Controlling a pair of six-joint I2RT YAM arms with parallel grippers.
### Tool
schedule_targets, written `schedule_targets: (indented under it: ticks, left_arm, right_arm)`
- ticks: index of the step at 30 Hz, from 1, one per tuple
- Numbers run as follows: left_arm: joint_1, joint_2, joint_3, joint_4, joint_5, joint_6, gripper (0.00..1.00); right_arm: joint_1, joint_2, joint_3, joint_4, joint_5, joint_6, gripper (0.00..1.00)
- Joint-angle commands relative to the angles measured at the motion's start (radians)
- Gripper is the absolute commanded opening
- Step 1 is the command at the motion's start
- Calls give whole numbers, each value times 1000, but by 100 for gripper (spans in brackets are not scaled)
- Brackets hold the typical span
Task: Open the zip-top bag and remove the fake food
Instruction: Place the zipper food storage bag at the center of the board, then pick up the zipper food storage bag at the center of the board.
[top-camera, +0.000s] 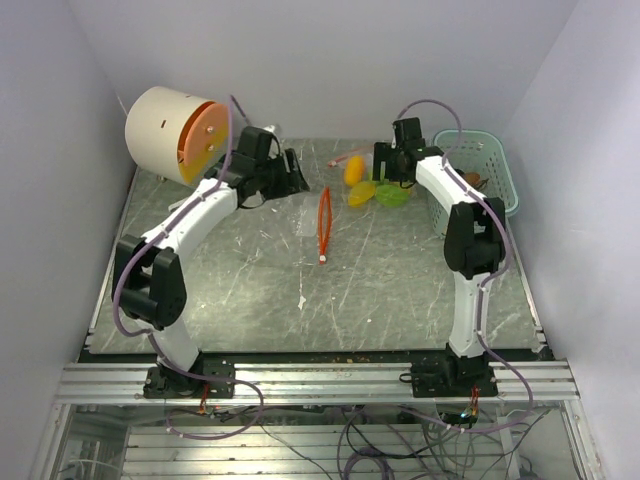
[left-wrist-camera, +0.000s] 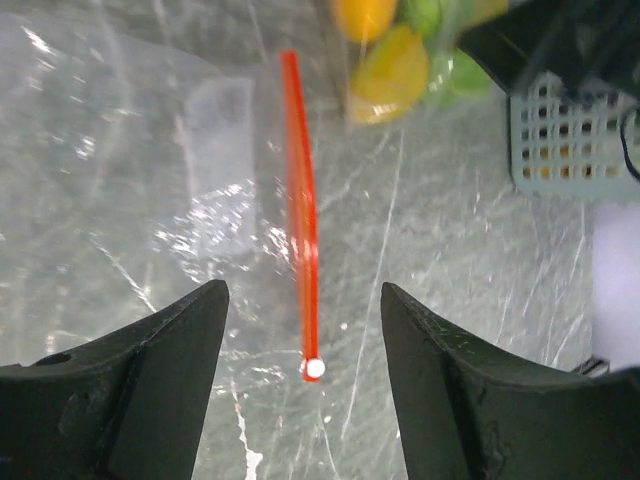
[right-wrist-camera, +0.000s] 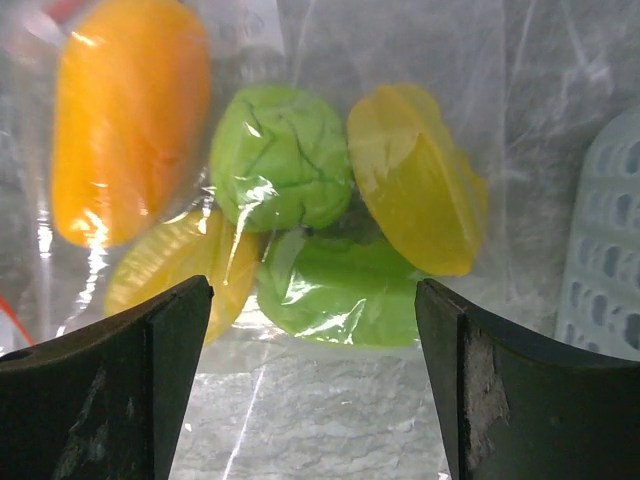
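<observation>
Two arms: both reach over the far half of a grey marbled table (top-camera: 250, 290), seen from above and behind their bases.
cream drum (top-camera: 165, 130): at 10 o'clock on the table, a cylinder lying on its side with an orange end face, apart from the work.
left gripper (left-wrist-camera: 300, 295): jaws spread wide with nothing in them, hovering just left of the far end of the zip strip.
zip-top bag (left-wrist-camera: 130, 170): clear crinkled plastic lying flat just past the table's middle, stretching left from the zip strip.
zip strip (left-wrist-camera: 300, 200): a red-orange line along the bag's mouth, running from 6 to 12 o'clock. Whether the two halves are parted I cannot tell.
fake food (right-wrist-camera: 280, 155): a cluster at 1 o'clock of an orange piece, two green pieces and two yellow ones. Glossy plastic lies over them, so they look to be inside a separate bag.
right gripper (right-wrist-camera: 312, 290): jaws wide apart, holding nothing, poised right over the food cluster.
basket (top-camera: 490, 150): pale teal and perforated, at 2 o'clock just beside the right arm.
step in hand: by my reading, opening the bag, with nothing taken out yet.
next move: probably the left jaws pinch one lip of the mouth while the right pins or lifts the far end. Thin film slips easily.
writing: none readable; a pale patch (left-wrist-camera: 220, 160) on the bag looks blank.
</observation>
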Motion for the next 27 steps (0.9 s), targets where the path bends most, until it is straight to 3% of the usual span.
schedule_targets:
  ticks: [1, 6, 15, 27]
  left_arm:
    - [-58, 19, -56, -54, -11, 37, 73]
    - [-68, 5, -135, -26, 17, 37, 73]
    - [-68, 29, -150, -10, 35, 51, 72]
    - [-68, 45, -162, 10, 54, 55, 71]
  right_arm:
    - [5, 39, 45, -38, 18, 19, 82]
    - [10, 43, -40, -14, -25, 53, 82]
    - [49, -87, -345, 75, -139, 116, 80]
    - [85, -258, -273, 10, -173, 80, 65]
